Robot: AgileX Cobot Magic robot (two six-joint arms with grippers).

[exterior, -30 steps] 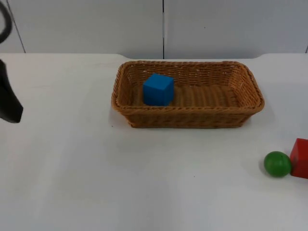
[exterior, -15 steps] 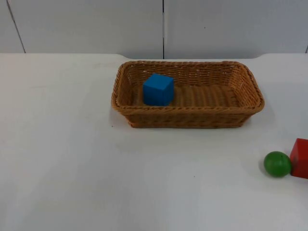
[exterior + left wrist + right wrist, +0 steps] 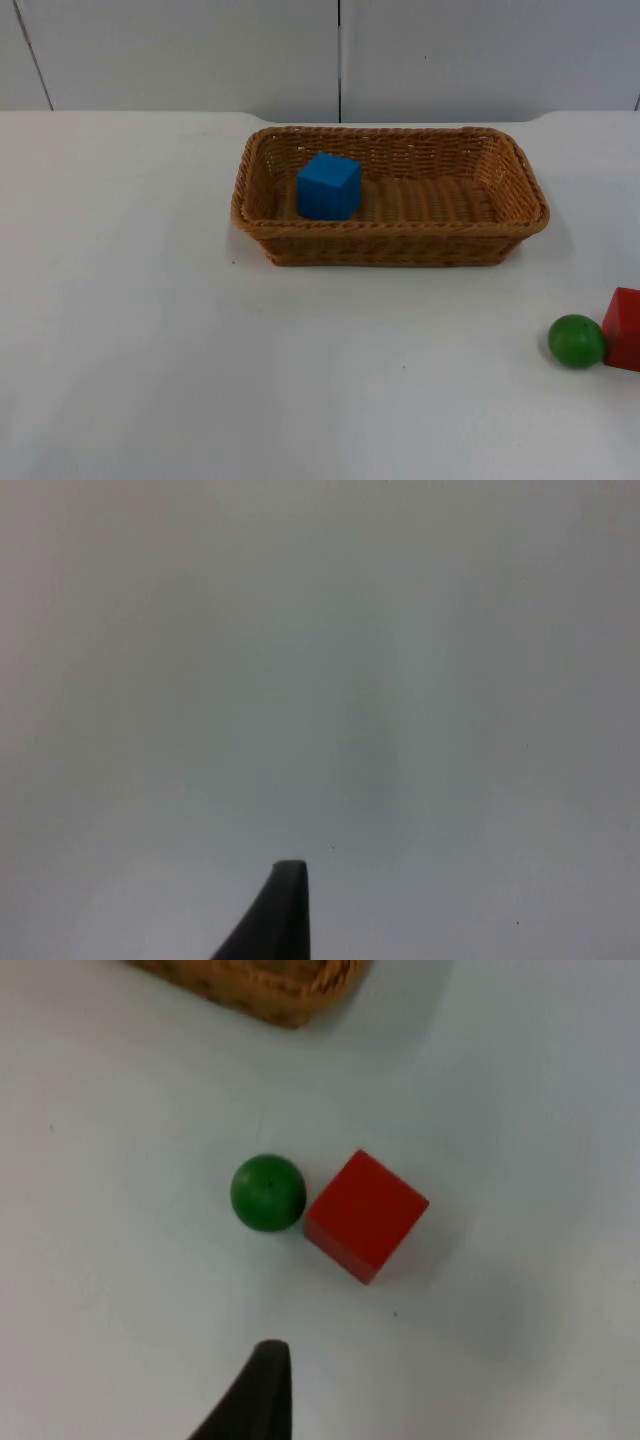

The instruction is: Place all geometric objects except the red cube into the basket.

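A woven basket (image 3: 390, 243) stands at the back middle of the white table, with a blue cube (image 3: 328, 186) inside near its left end. A green ball (image 3: 576, 341) lies at the front right, touching a red cube (image 3: 623, 328) on its right at the picture's edge. My right gripper (image 3: 262, 1392) hovers above the table a little short of the green ball (image 3: 268, 1193) and the red cube (image 3: 366, 1214), holding nothing that I can see. A corner of the basket (image 3: 270, 990) lies beyond them. My left gripper (image 3: 285, 912) hangs over bare table.
The grey partition wall (image 3: 340, 55) closes the table's far edge behind the basket. Open white table (image 3: 200, 370) stretches in front of and to the left of the basket.
The left arm, seen at the left edge one second ago, has drawn out of the top view. The basket, blue cube, ball and red cube have not moved.
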